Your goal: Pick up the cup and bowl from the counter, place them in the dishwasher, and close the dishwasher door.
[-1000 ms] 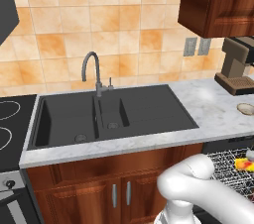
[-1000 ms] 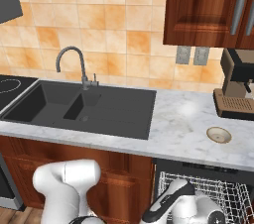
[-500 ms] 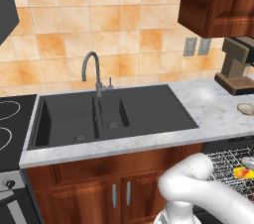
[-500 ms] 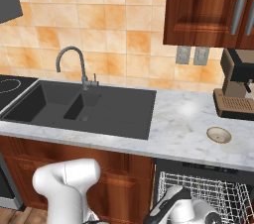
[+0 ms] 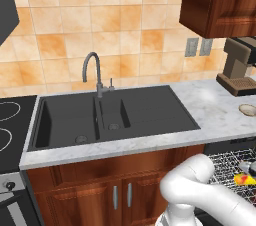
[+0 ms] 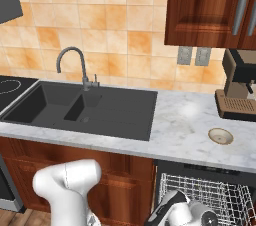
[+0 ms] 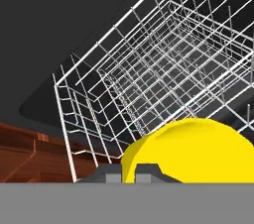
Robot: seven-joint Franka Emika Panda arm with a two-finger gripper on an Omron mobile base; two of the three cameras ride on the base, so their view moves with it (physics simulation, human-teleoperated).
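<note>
Gripper (image 7: 129, 172) sat low at the dishwasher, jaws drawn fully together on the cup (image 7: 196, 151); from the hand camera the two dark tips stood almost touching, with the yellow cup pressed right against them and bulging up and to the right. From the left base camera I could see a small patch of the cup's yellow and orange-red over the wire rack (image 5: 227, 167), just past my white forearm. Whether the cup's base touched the rack wires I could not tell.

Beyond the cup, the rack's grey wire grid ran away from my hand into the black interior of the dishwasher (image 6: 200, 172). Reddish wooden cabinet (image 7: 30, 153) fronts showed beside the rack in the hand view.

Above, the bowl (image 6: 220, 136) lay on the counter (image 6: 180, 120), upright, beige with a brownish rim, well apart from my hand and over the dishwasher opening. It sat near the coffee machine (image 6: 240, 87), in front of it and slightly left. Further left, the dark double sink (image 6: 85, 107) and its faucet (image 6: 75, 65) were set in the same counter.
</note>
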